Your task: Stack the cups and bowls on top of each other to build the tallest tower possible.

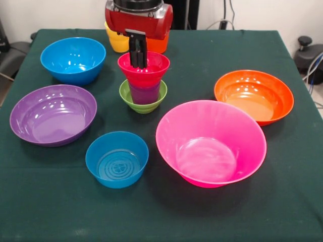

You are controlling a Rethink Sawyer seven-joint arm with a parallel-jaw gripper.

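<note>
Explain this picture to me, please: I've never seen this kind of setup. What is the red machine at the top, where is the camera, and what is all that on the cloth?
The camera stands across the table and faces the robot. The red and black block at the top is the end of the robot's arm, and the dark prongs below it are its gripper. The gripper hangs over or just inside the red bowl; whether it is open or shut cannot be told here.

That red bowl tops a small tower: it sits on a purple cup, which stands in a green bowl.

A yellow cup and an orange cup stand behind, partly hidden by the arm.

Loose on the green tablecloth lie a mid-sized blue bowl, a purple bowl, a small blue bowl, a large pink bowl and an orange bowl.
</note>
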